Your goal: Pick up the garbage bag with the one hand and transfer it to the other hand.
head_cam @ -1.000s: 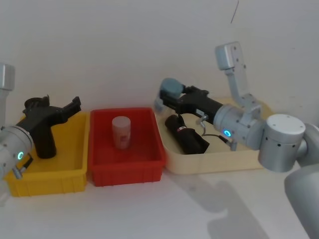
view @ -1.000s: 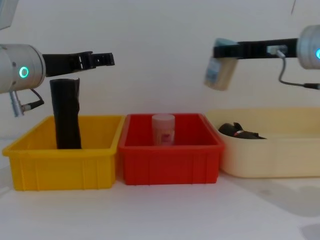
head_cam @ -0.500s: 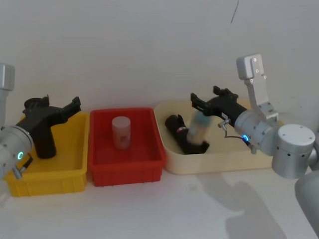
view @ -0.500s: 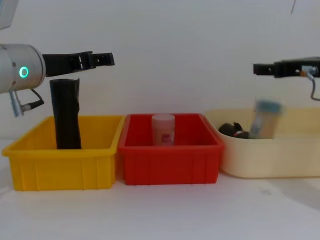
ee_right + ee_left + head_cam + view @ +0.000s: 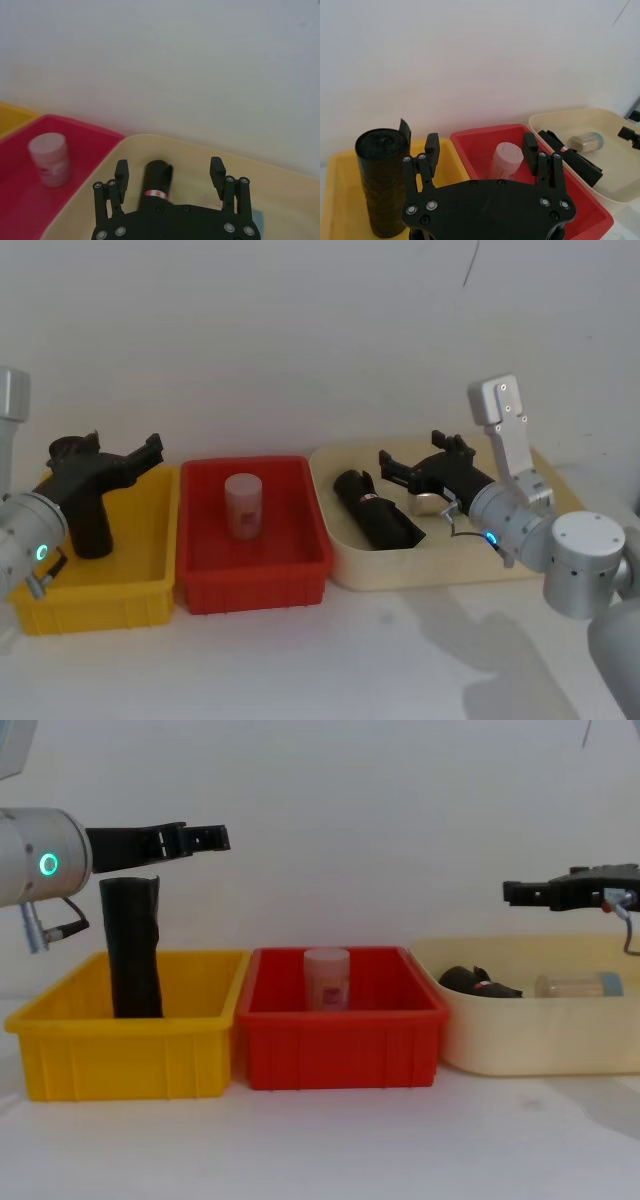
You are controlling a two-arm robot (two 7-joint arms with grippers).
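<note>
Right gripper [image 5: 418, 468], jaws spread, above the labelled black crinkly garbage-bag roll [image 5: 378, 510] in the cream tray [image 5: 440, 565] (left gripper [image 5: 200, 837] likewise spread, idle); the neighbouring capped bottle [image 5: 580, 985] risks a mistaken grasp.

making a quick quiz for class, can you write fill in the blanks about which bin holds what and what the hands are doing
1. The garbage bag with the red-and-white band lies in the ____ bin.
2. The plain black roll stands upright in the ____ bin.
3. The pale cup stands in the ____ bin.
4. The right hand hovers above the garbage bag with its fingers ____, and the left hand hangs above the plain black roll.

Missing words: cream; yellow; red; open
</note>
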